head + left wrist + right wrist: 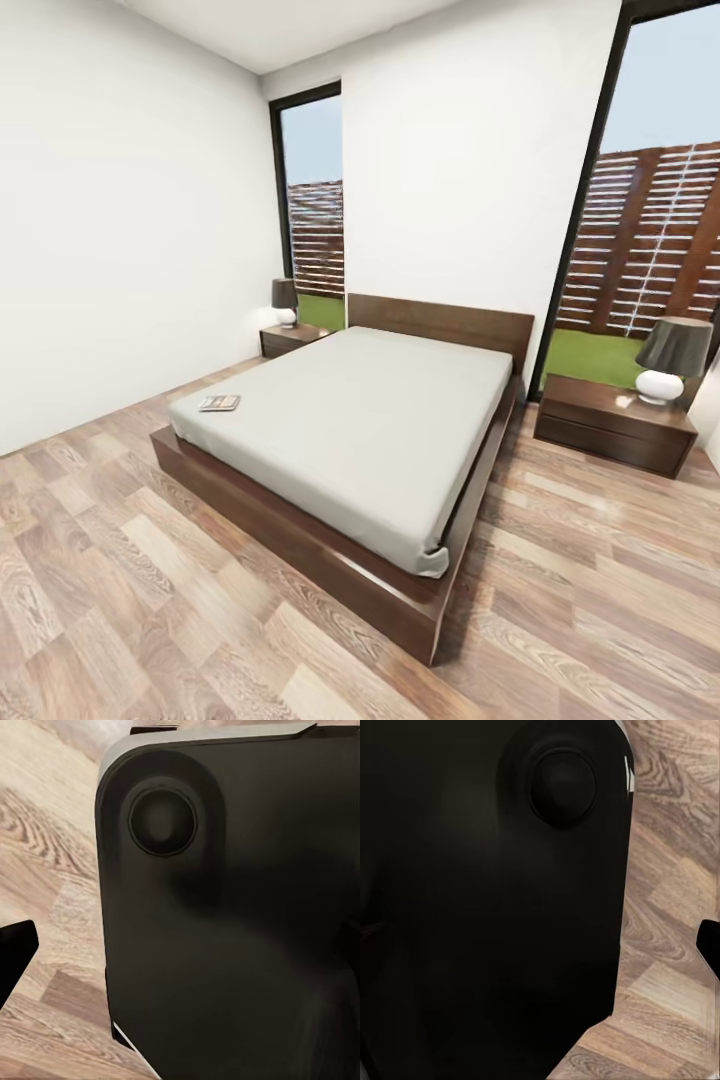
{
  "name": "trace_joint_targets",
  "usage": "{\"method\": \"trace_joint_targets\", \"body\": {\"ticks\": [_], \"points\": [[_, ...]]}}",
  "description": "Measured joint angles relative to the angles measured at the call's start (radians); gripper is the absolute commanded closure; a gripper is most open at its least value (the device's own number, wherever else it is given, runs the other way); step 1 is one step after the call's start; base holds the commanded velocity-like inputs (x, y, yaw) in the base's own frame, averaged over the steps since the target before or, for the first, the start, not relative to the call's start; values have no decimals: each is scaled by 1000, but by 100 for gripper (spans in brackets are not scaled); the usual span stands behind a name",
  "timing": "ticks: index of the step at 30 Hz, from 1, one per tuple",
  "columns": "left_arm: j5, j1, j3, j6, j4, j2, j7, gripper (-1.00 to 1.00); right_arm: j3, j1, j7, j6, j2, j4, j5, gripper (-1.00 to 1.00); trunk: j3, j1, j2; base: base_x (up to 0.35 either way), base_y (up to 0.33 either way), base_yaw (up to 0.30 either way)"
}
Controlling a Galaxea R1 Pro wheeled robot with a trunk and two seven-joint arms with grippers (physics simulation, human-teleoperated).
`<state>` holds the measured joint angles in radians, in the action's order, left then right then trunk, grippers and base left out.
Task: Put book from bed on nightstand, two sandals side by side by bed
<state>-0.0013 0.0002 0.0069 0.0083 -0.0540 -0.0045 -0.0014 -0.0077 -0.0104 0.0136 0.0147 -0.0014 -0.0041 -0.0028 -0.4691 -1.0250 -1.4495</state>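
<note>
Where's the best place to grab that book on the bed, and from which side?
The book lies flat near the mattress corner at the foot of the bed, on the head view's left. Probably come from that side over the floor and pinch its nearest edge from above, since it is thin.

Head view: bright, even daylight enters through the two windows (313,205). Shadows under the bed (360,420) are soft and faint. Straight lines slant toward the picture edges. Both wrist views are dim, with a dark, slightly blurred robot body (240,915) close up.
</note>
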Motion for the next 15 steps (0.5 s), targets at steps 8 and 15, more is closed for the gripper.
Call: {"method": "trace_joint_targets", "body": {"ticks": [8,15], "points": [[2,0,-1,-38,-12,-18,0,-100,-1,0,-1,3,0,0,0,-100,0,0,0,0,0,298],[3,0,-1,-87,-15,-44,0,-100,-2,0,-2,3,0,0,0,-100,0,0,0,0,0,298]]}}
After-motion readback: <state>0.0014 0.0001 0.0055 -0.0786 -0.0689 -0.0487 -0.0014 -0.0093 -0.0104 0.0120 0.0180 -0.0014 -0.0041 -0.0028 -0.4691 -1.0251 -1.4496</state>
